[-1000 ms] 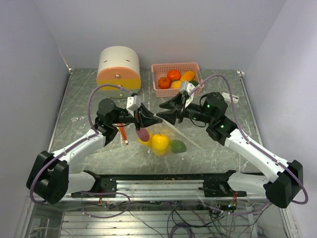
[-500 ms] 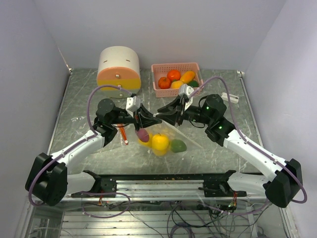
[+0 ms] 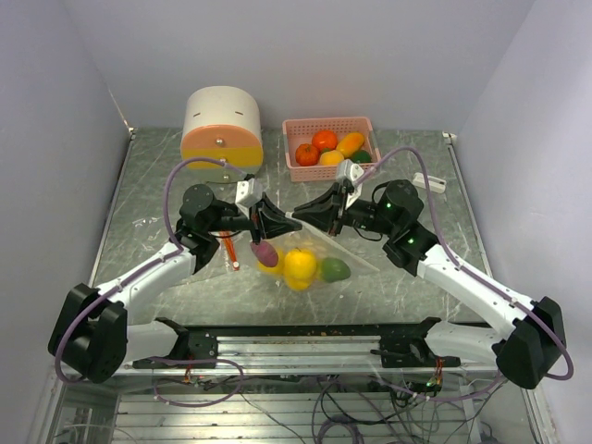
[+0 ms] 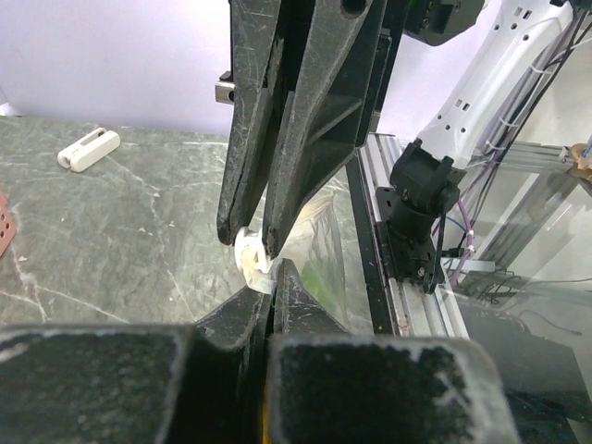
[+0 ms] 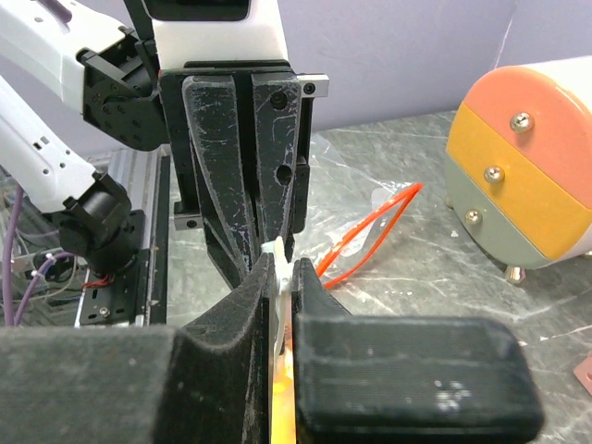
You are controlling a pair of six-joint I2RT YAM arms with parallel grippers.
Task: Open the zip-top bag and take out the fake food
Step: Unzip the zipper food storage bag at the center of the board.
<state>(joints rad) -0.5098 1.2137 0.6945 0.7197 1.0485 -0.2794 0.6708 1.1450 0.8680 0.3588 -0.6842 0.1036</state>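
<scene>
Fake food (image 3: 299,265) sits inside the zip-top bag (image 3: 351,259), just in front of the pink basket (image 3: 289,148). I can see 4 pieces: purple, two yellow and green. The bag does not look open yet, so nothing is out. The left gripper (image 3: 289,223) is squeezed tight on the bag's top edge. The right gripper (image 3: 303,207) pinches that edge too, from the basket side. Pulling it apart comes next.
</scene>
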